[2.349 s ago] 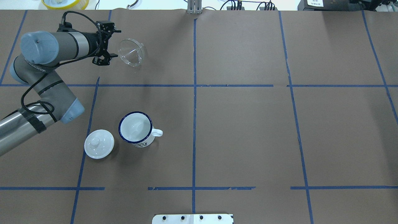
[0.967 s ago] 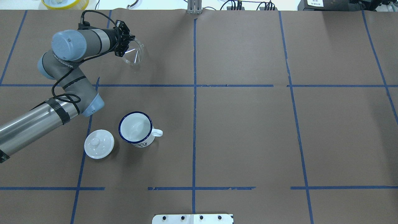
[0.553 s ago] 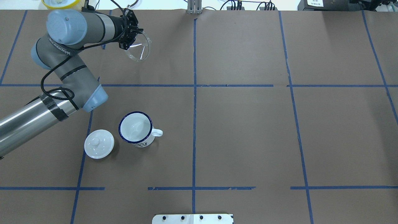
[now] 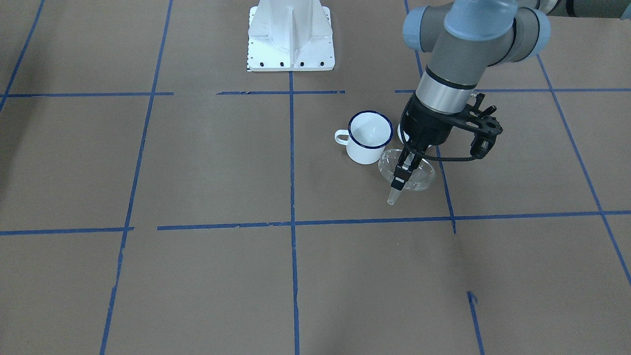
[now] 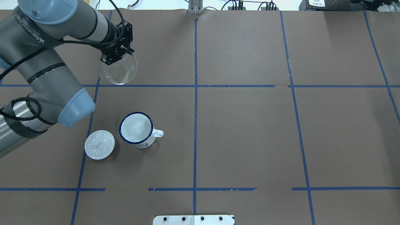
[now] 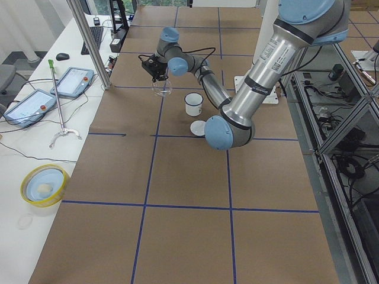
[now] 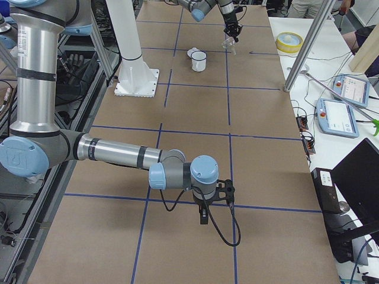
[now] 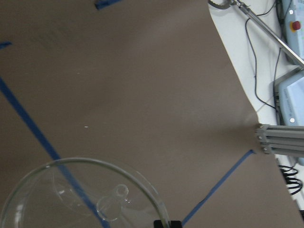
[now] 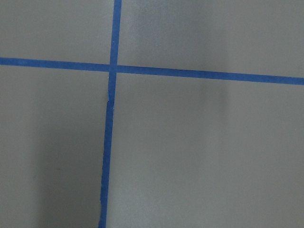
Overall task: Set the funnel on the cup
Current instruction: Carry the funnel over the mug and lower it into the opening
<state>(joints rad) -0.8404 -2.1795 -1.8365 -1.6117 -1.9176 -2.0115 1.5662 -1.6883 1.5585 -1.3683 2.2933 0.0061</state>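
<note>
My left gripper point(image 5: 120, 56) is shut on the rim of the clear plastic funnel point(image 5: 119, 71) and holds it in the air, spout down, over the far left of the table. The funnel also shows in the front view point(image 4: 416, 173), beside the cup, and in the left wrist view point(image 8: 85, 194). The white enamel cup point(image 5: 136, 128) with a dark blue rim stands upright and empty nearer the robot, handle to the right; it also shows in the front view point(image 4: 368, 136). My right gripper point(image 7: 204, 218) hangs low over the table far from both; I cannot tell whether it is open or shut.
A round white knobbed lid point(image 5: 99, 144) lies just left of the cup. The robot's white base plate point(image 5: 193, 219) sits at the near edge. Blue tape lines grid the brown table. A metal post point(image 6: 89, 41) and tablets stand beyond the far edge.
My left gripper reached the funnel on the table, shut on its rim, lifted it and carried it toward the robot, closer to the cup.
</note>
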